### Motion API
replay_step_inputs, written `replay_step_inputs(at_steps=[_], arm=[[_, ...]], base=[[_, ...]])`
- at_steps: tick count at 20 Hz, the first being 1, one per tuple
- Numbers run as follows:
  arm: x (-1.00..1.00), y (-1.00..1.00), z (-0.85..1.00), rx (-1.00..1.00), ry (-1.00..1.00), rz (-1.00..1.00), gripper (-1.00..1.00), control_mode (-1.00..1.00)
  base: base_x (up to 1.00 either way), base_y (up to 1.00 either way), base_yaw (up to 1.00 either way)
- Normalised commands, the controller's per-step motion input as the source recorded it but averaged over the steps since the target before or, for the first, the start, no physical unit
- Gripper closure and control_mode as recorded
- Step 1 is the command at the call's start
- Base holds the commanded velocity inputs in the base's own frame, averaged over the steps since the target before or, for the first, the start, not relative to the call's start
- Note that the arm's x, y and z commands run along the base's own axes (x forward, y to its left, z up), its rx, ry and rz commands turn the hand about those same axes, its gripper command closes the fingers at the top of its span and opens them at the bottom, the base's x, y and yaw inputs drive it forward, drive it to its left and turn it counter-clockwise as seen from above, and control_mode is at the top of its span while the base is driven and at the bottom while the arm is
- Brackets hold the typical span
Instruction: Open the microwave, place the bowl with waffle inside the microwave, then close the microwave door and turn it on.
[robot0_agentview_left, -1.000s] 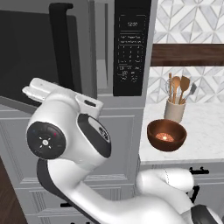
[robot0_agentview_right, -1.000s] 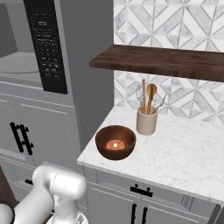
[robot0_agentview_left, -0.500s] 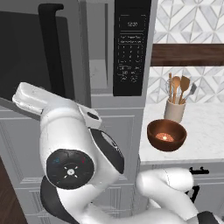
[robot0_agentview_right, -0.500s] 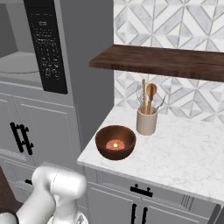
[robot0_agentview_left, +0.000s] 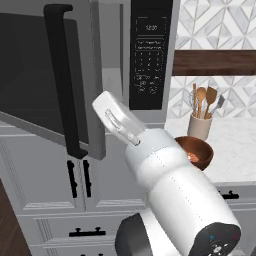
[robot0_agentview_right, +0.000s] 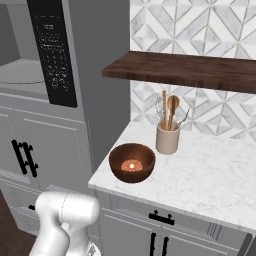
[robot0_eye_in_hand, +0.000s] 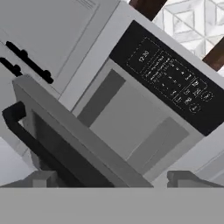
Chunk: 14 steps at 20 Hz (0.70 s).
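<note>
Microwave door (robot0_agentview_left: 45, 90) swung wider open (bowl (robot0_agentview_right: 132, 162) unmoved on counter).

Microwave door (robot0_agentview_left: 45, 75) swung open, blocks left approach; cavity (robot0_eye_in_hand: 131, 127) open; crock (robot0_agentview_right: 168, 137) just behind bowl (robot0_agentview_right: 132, 162).

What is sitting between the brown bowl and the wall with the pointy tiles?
The beige utensil crock with wooden spoons stands between the bowl and the tiled wall, on the marble counter; this shows in the right base view.
</note>
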Motion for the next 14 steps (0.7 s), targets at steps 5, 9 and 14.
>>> replay_step_inputs(at_steps=[5, 9, 14], arm=[[0.1, -1.0, 0.02, 0.46, 0.04, 0.18, -1.0, -1.0], [0.59, -0.48, -0.08, 0.53, 0.22, 0.26, -1.0, -1.0], [0.48, -0.01, -0.43, 0.25, 0.28, 0.23, -1.0, -1.0]], base=[[0.0, 0.0, 0.0], [0.0, 0.0, 0.0], [0.0, 0.0, 0.0]])
